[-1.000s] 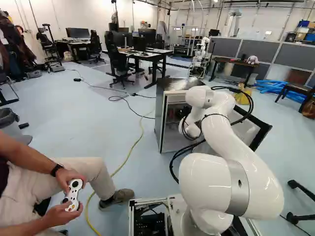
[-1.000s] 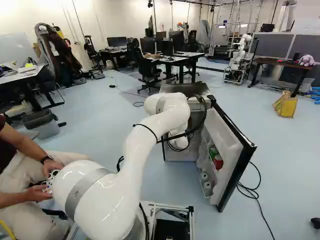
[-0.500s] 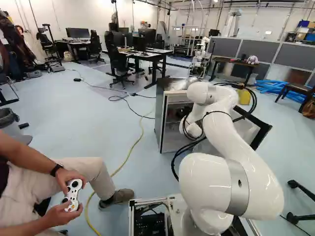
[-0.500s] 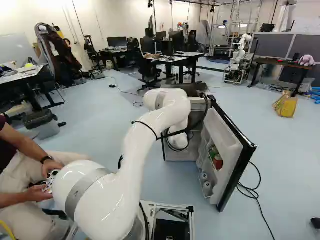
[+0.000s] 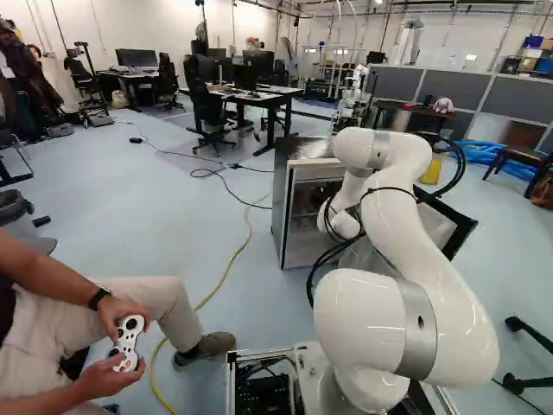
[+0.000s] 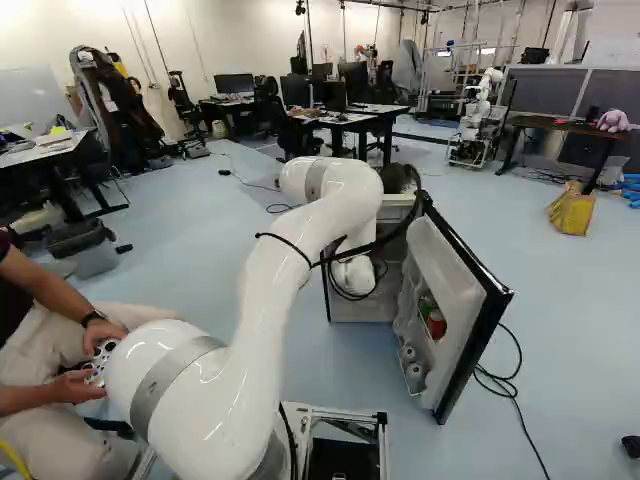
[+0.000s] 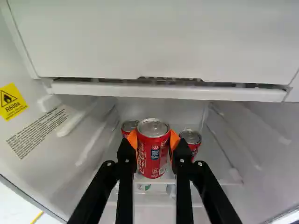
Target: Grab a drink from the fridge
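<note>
The gripper [image 7: 153, 140] stands parted to can width, its pads against both sides of the red can [image 7: 154, 156], likely for a centred lift. A second can [image 7: 130, 126] and third can [image 7: 192, 142] stand beyond, inside the fridge [image 5: 282, 203]. Since the earlier frame, the arm's elbow [image 5: 380, 149] has risen.

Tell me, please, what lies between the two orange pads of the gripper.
A red can, touched from both sides by the pads of the gripper; the wrist view shows this.
</note>
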